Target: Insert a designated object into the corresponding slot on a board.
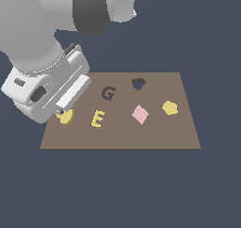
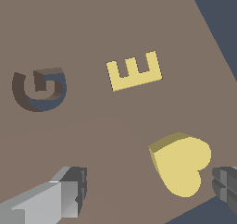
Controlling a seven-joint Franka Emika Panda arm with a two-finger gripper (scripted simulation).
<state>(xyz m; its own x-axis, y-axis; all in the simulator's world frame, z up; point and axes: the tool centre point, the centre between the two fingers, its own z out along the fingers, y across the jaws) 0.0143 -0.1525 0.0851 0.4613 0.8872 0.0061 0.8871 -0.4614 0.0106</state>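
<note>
- The step in hand looks like the approach to grasp: the gripper (image 2: 150, 190) is spread wide and holds nothing, with one finger (image 2: 55, 197) well to one side of the yellow heart (image 2: 183, 165) and the other finger (image 2: 227, 188) just beside the heart's far lobe.
- The yellow heart lies flat on the board (image 1: 155, 137), near the corner on the exterior view's left (image 1: 66, 117), partly hidden there by the arm's hand.
- The heart does not sit midway between the fingers in the wrist view; it lies close to one of them. A good grasp probably needs the gripper shifted sideways so the heart is centred before closing.
- Descend straight and low enough for the pads to meet the block's thick side walls, not its top face.
- The heart-shaped slot (image 1: 138, 84) is a dark cutout near the board's far edge, well apart from the heart, beyond the G-shaped cutout (image 1: 108, 93).
- The yellow E (image 2: 134, 71) lies near the heart but apart from it, so closing should not disturb it.
- Keep the heart's orientation known while gripping, since it must match the slot's outline later.
</note>
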